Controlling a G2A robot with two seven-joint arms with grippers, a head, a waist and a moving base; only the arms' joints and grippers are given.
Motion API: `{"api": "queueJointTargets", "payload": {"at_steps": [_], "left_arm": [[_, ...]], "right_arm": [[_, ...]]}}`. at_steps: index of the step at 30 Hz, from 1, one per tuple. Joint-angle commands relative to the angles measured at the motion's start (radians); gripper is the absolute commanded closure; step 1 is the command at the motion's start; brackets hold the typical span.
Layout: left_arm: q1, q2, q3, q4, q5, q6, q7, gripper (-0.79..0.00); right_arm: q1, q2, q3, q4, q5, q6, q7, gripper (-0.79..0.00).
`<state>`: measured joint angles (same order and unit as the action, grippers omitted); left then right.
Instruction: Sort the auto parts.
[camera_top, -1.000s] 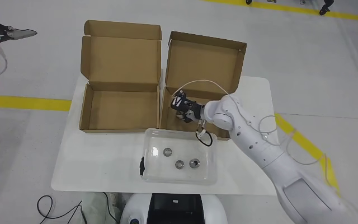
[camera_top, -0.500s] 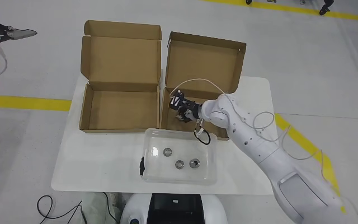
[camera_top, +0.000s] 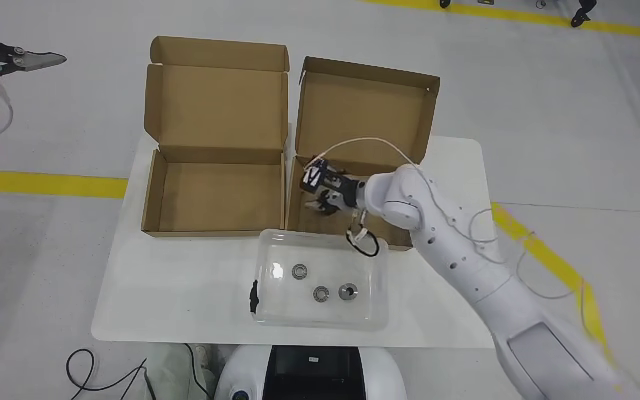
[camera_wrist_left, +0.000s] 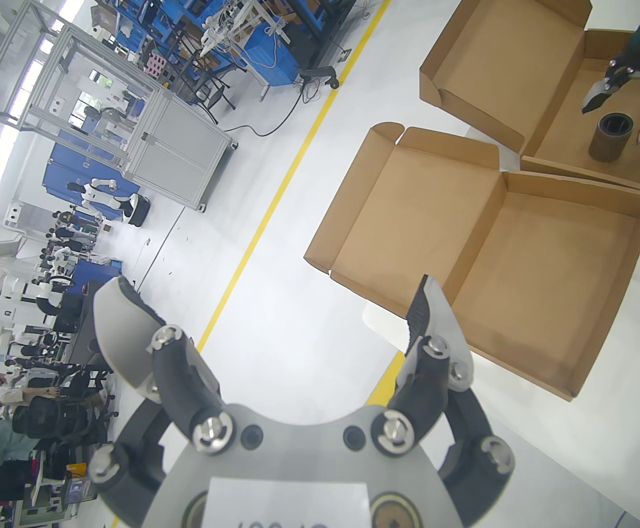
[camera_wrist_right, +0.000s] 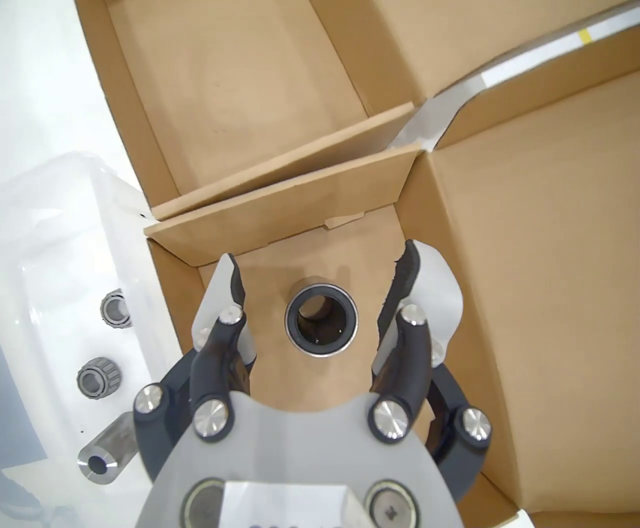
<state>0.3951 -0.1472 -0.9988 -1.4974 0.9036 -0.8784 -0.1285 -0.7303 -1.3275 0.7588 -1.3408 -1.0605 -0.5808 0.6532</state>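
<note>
A dark cylindrical bushing (camera_wrist_right: 321, 320) stands upright on the floor of the right cardboard box (camera_wrist_right: 475, 300), toward its left side. My right gripper (camera_wrist_right: 320, 265) hangs open just above it, one finger on either side, not touching. From the top view this gripper (camera_top: 318, 195) is over the right box (camera_top: 365, 120). The left wrist view also shows the bushing (camera_wrist_left: 611, 137). A clear tray (camera_top: 285, 305) holds two ring bearings (camera_wrist_right: 116, 307) (camera_wrist_right: 99, 377) and a steel sleeve (camera_wrist_right: 105, 450). My left gripper (camera_wrist_left: 272, 295) is open and holds nothing, out over the floor left of the table.
The left cardboard box (camera_top: 215, 195) sits open with nothing in it beside the right box, both lids raised at the back. The tray lies in front of the boxes on the white table (camera_top: 440, 290). A yellow floor line (camera_top: 60, 184) runs past the table.
My right gripper has shifted slightly left over the right box. The left gripper has not moved.
</note>
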Motion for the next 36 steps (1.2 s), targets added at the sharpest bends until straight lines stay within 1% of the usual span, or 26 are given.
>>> {"api": "queueJointTargets", "payload": {"at_steps": [1,5,7,10,12,14,15,16,19,22,24,28,30,32,33,36], "left_arm": [[0.0,0.0,0.0,0.0,0.0,0.0,0.0,-0.785],[0.0,0.0,0.0,0.0,0.0,0.0,0.0,-0.785],[0.0,0.0,0.0,0.0,0.0,0.0,0.0,-0.785],[0.0,0.0,0.0,0.0,0.0,0.0,0.0,-0.785],[0.0,0.0,0.0,0.0,0.0,0.0,0.0,-0.785],[0.0,0.0,0.0,0.0,0.0,0.0,0.0,-0.785],[0.0,0.0,0.0,0.0,0.0,0.0,0.0,-0.785],[0.0,0.0,0.0,0.0,0.0,0.0,0.0,-0.785],[0.0,0.0,0.0,0.0,0.0,0.0,0.0,-0.785],[0.0,0.0,0.0,0.0,0.0,0.0,0.0,-0.785],[0.0,0.0,0.0,0.0,0.0,0.0,0.0,-0.785],[0.0,0.0,0.0,0.0,0.0,0.0,0.0,-0.785],[0.0,0.0,0.0,0.0,0.0,0.0,0.0,-0.785],[0.0,0.0,0.0,0.0,0.0,0.0,0.0,-0.785],[0.0,0.0,0.0,0.0,0.0,0.0,0.0,-0.785],[0.0,0.0,0.0,0.0,0.0,0.0,0.0,-0.785]], "right_arm": [[-0.039,0.014,0.028,-0.087,-0.008,-0.008,0.007,-0.588],[-0.132,0.04,0.077,-0.245,-0.024,-0.022,0.023,-0.606],[-0.186,0.054,0.102,-0.322,-0.044,-0.03,0.025,-0.631],[-0.266,0.074,0.136,-0.42,-0.079,-0.052,0.035,-0.631],[-0.313,0.086,0.156,-0.473,-0.103,-0.073,0.048,-0.606],[-0.352,0.098,0.17,-0.516,-0.122,-0.1,0.072,-0.56],[-0.37,0.103,0.174,-0.533,-0.126,-0.115,0.089,-0.52],[-0.387,0.107,0.176,-0.548,-0.124,-0.132,0.107,-0.517],[-0.432,0.12,0.188,-0.582,-0.112,-0.177,0.148,-0.548],[-0.476,0.134,0.208,-0.595,-0.104,-0.196,0.2,-0.557],[-0.503,0.143,0.226,-0.611,-0.094,-0.213,0.202,-0.56],[-0.56,0.161,0.259,-0.635,-0.095,-0.247,0.22,-0.591],[-0.584,0.169,0.273,-0.643,-0.099,-0.251,0.234,-0.585],[-0.607,0.175,0.281,-0.655,-0.107,-0.247,0.229,-0.529],[-0.617,0.178,0.281,-0.654,-0.114,-0.25,0.233,-0.514],[-0.639,0.184,0.28,-0.65,-0.124,-0.238,0.24,-0.511]]}}
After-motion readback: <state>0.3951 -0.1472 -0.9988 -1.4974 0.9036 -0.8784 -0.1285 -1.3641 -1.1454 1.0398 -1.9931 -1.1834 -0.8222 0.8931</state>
